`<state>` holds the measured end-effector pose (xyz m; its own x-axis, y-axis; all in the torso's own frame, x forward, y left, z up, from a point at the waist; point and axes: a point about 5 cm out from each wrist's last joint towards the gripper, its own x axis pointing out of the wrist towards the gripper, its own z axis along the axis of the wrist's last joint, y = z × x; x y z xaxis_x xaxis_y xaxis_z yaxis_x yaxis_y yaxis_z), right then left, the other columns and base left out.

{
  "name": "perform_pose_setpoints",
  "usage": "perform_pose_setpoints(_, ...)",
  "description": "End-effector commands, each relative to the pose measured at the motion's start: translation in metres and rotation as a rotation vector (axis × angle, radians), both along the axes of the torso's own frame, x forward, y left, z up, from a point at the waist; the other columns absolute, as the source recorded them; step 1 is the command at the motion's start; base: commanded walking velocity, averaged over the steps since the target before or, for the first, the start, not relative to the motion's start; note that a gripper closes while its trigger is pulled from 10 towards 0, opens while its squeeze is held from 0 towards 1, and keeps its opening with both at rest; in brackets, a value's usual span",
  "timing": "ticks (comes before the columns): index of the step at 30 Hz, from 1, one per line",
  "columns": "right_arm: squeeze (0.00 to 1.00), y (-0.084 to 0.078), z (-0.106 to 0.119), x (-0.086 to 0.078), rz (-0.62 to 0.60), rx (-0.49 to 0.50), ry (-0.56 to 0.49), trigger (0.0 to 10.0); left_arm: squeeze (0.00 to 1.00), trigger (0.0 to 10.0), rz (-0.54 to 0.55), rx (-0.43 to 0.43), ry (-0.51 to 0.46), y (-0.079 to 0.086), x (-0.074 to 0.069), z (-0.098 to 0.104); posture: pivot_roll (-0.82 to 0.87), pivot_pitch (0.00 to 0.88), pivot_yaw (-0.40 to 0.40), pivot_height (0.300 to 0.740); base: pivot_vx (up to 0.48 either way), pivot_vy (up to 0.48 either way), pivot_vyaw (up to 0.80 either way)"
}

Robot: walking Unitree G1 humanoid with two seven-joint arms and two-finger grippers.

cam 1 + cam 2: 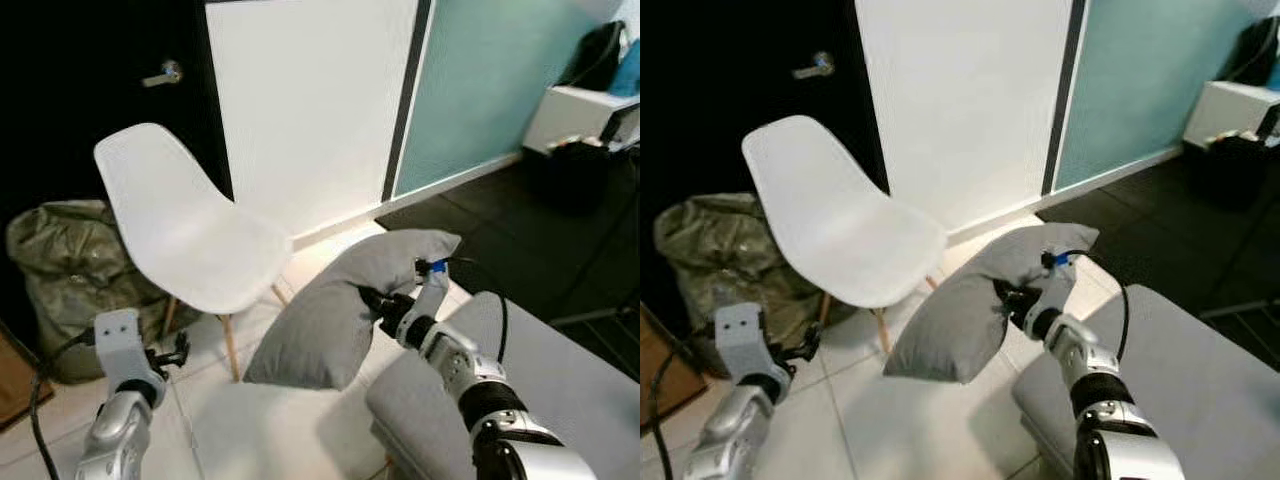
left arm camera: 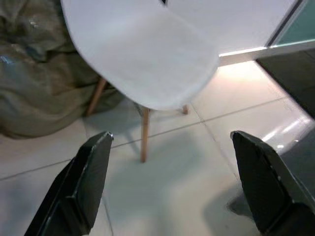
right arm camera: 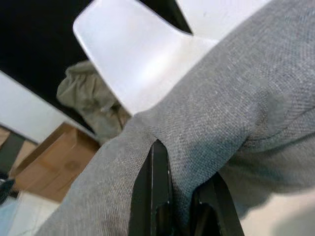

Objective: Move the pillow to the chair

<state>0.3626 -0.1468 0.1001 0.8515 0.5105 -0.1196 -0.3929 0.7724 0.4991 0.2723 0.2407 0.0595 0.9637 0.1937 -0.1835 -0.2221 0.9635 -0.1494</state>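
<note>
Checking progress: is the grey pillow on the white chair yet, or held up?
Held up: the right claw pinches the grey fabric pillow in the air, beside the white plastic chair, whose seat is bare.

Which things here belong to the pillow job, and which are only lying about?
Job: pillow, pinched in the right pincer; chair; left pincer, open, near the chair.

Lying about: green bag, couch, door handle.

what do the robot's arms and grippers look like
Both arms are silver metal segments with black joints. The left gripper sits by a pale boxy wrist block with a black cable. The right gripper has a blue tag and a black cable. The fingers are long, flat and black.
</note>
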Motion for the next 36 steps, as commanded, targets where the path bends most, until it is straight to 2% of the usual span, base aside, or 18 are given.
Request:
perform_pose_setpoints(1,0.0,-0.0069,0.0137,0.005,-0.018,0.001,-0.075,10.0,0.0,10.0,-0.017,0.001,0.012,-0.0028,0.0015,-0.0012,-0.12,0.0,-0.01,0.74,0.48,0.0,0.0)
perform_pose_setpoints(20,0.0,-0.0092,0.0139,0.0039,-0.037,0.034,-0.089,10.0,0.0,10.0,-0.023,0.014,0.013,0.0004,0.0026,0.0012,-0.12,0.0,0.002,0.74,0.48,0.0,0.0)
perform_pose_setpoints(28,0.0,-0.008,0.0174,0.0048,-0.023,0.052,-0.097,10.0,0.0,10.0,-0.016,0.011,0.014,-0.0004,0.002,0.0007,-0.12,0.0,-0.003,0.74,0.48,0.0,0.8)
perform_pose_setpoints(36,0.0,-0.0067,0.0134,0.0042,-0.011,0.019,-0.074,10.0,0.0,10.0,-0.008,0.011,0.025,-0.0007,-0.0006,-0.0015,-0.11,0.0,-0.006,0.74,0.48,0.0,0.0)
